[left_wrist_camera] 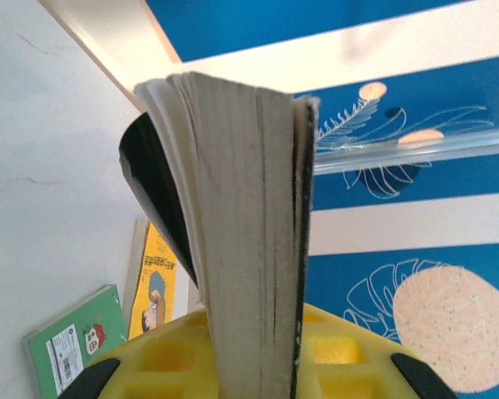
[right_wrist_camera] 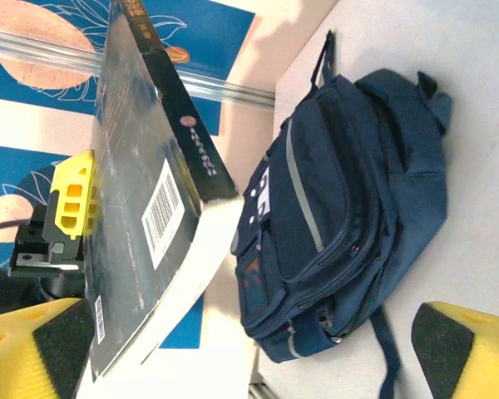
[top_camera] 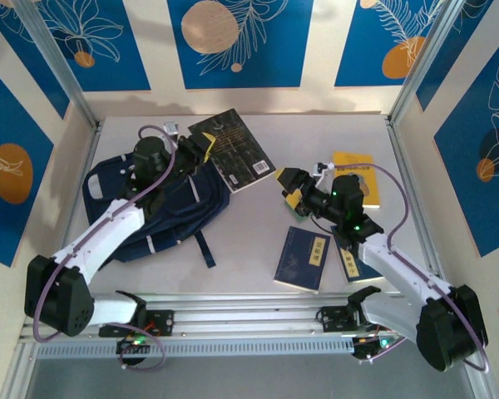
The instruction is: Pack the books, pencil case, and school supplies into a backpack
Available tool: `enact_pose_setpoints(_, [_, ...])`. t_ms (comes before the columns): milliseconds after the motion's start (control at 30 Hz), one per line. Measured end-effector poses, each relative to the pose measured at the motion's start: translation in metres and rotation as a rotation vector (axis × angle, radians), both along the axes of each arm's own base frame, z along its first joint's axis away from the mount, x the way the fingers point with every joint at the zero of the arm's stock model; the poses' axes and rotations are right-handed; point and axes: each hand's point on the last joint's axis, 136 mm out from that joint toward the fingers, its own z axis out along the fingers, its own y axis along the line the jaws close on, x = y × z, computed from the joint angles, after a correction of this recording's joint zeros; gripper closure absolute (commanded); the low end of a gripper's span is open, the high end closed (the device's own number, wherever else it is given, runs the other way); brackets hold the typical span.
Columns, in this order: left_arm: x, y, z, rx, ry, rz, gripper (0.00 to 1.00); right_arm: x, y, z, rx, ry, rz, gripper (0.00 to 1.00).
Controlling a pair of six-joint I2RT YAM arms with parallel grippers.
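Observation:
My left gripper [top_camera: 201, 150] is shut on the black book [top_camera: 233, 150] and holds it lifted by its left edge above the navy backpack [top_camera: 162, 208]. In the left wrist view the book's page edge [left_wrist_camera: 249, 249] stands clamped between the yellow fingers [left_wrist_camera: 162, 353]. My right gripper [top_camera: 289, 191] is open just off the book's right corner. The right wrist view has the black book [right_wrist_camera: 141, 191] by the left finger [right_wrist_camera: 25, 349], and the backpack [right_wrist_camera: 349, 199] lies beyond. Two navy books [top_camera: 303, 258] [top_camera: 355, 264], a yellow book [top_camera: 358, 179] and a green book [left_wrist_camera: 71, 349] lie on the table.
The backpack lies flat at the left, its straps [top_camera: 204, 248] trailing toward the table's middle. Walls with blue panels close the table on three sides. The aluminium rail [top_camera: 258, 303] runs along the near edge.

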Motion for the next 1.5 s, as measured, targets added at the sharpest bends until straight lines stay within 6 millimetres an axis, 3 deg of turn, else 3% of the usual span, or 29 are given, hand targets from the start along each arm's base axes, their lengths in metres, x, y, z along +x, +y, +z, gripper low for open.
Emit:
enact_pose_setpoints(300, [0.000, -0.002, 0.002, -0.046, 0.009, 0.039, 1.00, 0.007, 0.053, 0.010, 0.172, 0.015, 0.073, 0.04])
enact_pose_setpoints(433, [-0.005, -0.009, -0.005, -0.050, 0.027, 0.023, 1.00, 0.016, 0.069, 0.022, 0.216, -0.001, 0.078, 0.20])
enact_pose_setpoints(633, [-0.011, -0.012, -0.020, -0.041, 0.050, 0.033, 1.00, 0.033, 0.071, 0.045, 0.282, -0.029, 0.033, 0.45])
enact_pose_setpoints(800, [-0.011, -0.007, -0.023, -0.051, 0.055, 0.061, 1.00, 0.040, 0.072, 0.039, 0.292, 0.001, 0.015, 0.66])
enact_pose_setpoints(967, [-0.013, -0.004, -0.026, -0.051, 0.059, 0.077, 1.00, 0.041, 0.070, 0.036, 0.283, 0.019, -0.006, 0.97])
enact_pose_setpoints(1000, [-0.014, -0.004, -0.026, -0.049, 0.061, 0.076, 0.96, 0.041, 0.069, 0.036, 0.278, 0.017, -0.009, 1.00])
enact_pose_setpoints(1133, [-0.018, -0.009, -0.033, -0.023, 0.077, 0.051, 0.44, 0.037, 0.063, 0.037, 0.241, 0.016, -0.019, 1.00])
enact_pose_setpoints(1233, [-0.022, -0.007, -0.047, 0.067, 0.103, 0.036, 0.27, 0.041, 0.044, 0.032, 0.181, 0.024, -0.068, 1.00])
enact_pose_setpoints(1367, [-0.027, 0.010, -0.060, 0.258, 0.156, 0.049, 0.23, 0.043, 0.010, 0.008, 0.016, 0.077, -0.143, 1.00])
enact_pose_setpoints(1500, [-0.023, 0.042, -0.072, 0.413, 0.178, 0.080, 0.23, 0.037, -0.015, -0.017, -0.166, 0.118, -0.163, 1.00])
